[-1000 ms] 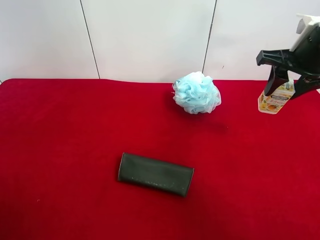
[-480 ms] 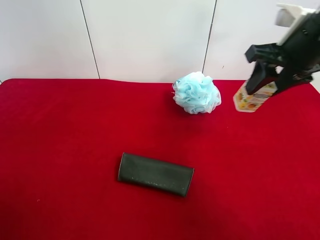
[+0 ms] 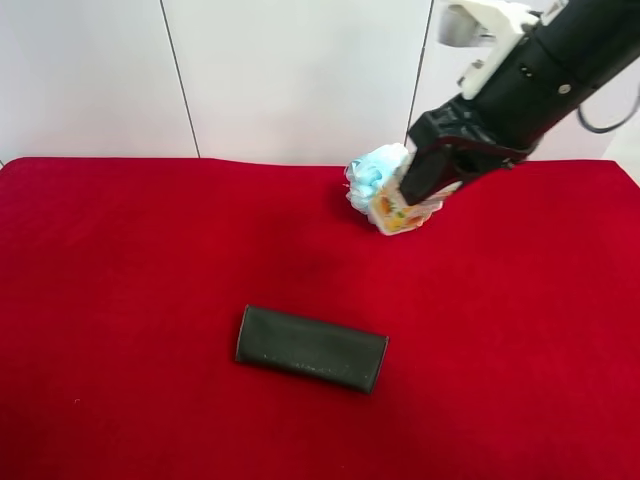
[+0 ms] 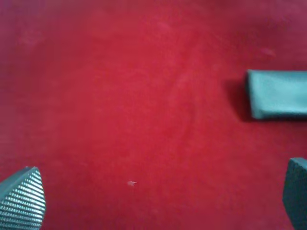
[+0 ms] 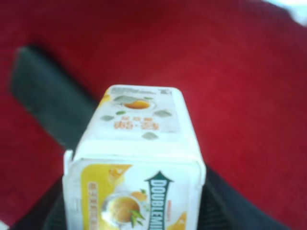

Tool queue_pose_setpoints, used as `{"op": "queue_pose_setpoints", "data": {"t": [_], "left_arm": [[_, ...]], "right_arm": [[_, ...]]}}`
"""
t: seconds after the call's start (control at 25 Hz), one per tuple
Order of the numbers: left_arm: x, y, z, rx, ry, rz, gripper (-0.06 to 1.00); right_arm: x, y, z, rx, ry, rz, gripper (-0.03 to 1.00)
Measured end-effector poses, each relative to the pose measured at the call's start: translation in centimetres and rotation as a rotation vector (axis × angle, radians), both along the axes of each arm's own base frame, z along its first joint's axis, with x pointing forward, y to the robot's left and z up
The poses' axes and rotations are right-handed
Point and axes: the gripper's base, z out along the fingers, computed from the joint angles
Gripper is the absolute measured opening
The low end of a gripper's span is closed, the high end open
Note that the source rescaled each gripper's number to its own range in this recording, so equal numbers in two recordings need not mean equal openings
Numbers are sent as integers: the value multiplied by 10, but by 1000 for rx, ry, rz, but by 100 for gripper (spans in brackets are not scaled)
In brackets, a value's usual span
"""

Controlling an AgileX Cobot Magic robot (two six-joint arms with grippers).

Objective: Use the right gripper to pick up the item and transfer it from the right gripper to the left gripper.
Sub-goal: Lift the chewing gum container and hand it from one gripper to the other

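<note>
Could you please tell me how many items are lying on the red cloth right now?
2: a dark case near the middle, and a blue bath pouf at the back, partly hidden behind the Doublemint box held in the right gripper.

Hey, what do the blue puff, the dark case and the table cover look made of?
Blue puff: likely gathered plastic mesh, ruffled, slightly sheer.
Dark case: perhaps leather or imitation, smooth matte with faint sheen.
Table cover: red cloth, soft velvety nap, no gloss.
</note>
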Motion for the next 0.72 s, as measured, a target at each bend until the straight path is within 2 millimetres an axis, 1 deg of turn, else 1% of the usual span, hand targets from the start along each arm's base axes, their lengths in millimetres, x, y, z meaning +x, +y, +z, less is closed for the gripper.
{"op": "queue_pose_setpoints", "data": {"t": [0.2, 0.36, 0.52, 0.72], "left_arm": [[7, -12, 11, -64, 60, -189, 100], [15, -21, 15, -107, 147, -321, 100], [26, -31, 20, -98, 209, -469, 100], [47, -46, 25, -56, 305, -613, 100]], "right_arm": [[-12, 25, 4, 64, -38, 147, 3], [-21, 39, 6, 96, -62, 233, 3], [-27, 48, 8, 133, -75, 297, 3], [-31, 54, 12, 199, -81, 363, 3]]}}
